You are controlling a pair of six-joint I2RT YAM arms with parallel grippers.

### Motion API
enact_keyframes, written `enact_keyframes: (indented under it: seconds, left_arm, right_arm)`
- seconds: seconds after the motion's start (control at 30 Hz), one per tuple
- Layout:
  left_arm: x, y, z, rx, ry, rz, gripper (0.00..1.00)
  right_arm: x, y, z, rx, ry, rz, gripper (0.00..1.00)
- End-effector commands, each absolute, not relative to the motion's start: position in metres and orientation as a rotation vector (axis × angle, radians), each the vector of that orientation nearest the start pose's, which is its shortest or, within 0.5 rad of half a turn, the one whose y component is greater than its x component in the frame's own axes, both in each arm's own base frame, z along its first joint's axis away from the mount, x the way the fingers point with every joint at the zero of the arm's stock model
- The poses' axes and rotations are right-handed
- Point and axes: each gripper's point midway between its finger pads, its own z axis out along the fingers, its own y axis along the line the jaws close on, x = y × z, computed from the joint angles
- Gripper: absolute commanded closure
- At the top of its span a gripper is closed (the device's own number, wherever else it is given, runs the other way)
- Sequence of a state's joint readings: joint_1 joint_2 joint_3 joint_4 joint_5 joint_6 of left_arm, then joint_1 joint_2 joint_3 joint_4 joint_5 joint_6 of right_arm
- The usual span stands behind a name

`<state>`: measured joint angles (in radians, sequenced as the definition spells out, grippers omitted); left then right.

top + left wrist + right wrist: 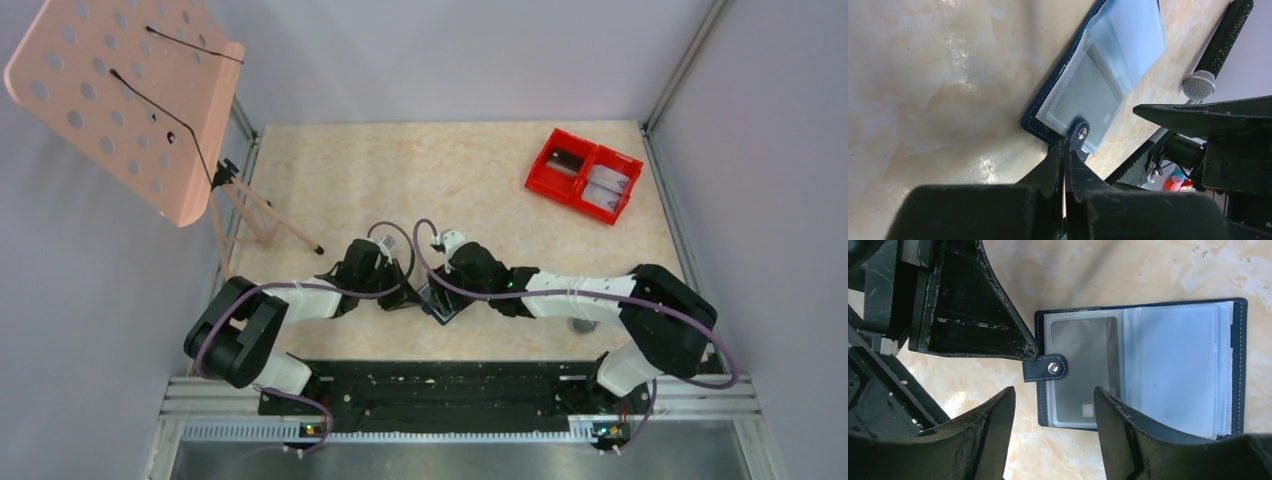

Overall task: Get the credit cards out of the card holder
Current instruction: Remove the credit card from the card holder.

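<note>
The card holder [1168, 365] lies open on the table, navy outside with clear pale pockets. A grey credit card [1083, 370] shows inside the left pocket. The holder's snap strap [1079, 134] sticks out from its edge, and my left gripper [1064, 145] is shut on that strap. My right gripper [1053, 395] hangs open just above the holder's near corner, touching nothing. From above, the card holder [440, 305] is mostly hidden between the left gripper [405, 295] and the right gripper [442, 290].
A red two-compartment bin [583, 174] with grey contents stands at the back right. A pink perforated stand [130, 100] on thin legs rises at the back left. A black microphone with a grey mesh head [1218, 50] lies well away from the holder.
</note>
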<state>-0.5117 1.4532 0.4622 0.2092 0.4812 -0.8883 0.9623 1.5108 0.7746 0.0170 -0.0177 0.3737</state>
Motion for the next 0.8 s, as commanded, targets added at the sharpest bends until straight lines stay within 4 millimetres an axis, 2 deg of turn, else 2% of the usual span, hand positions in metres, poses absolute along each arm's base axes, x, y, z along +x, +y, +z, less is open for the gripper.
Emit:
enact_keyframes:
  seconds: [0.0, 0.27, 0.77]
  left_arm:
    - [0.221, -0.248, 0.045, -0.183, 2.537, -1.175, 1.00]
    - [0.220, -0.244, 0.045, -0.178, 2.537, -1.152, 1.00]
    - [0.220, -0.246, 0.053, -0.171, 2.510, -1.181, 1.00]
  right_arm:
    - [0.218, 0.333, 0.067, -0.771, 2.178, 0.593, 0.39]
    - [0.210, 0.330, 0.060, -0.873, 2.139, 0.492, 0.36]
    - [0.204, 0.325, 0.038, -0.907, 2.179, 0.457, 0.36]
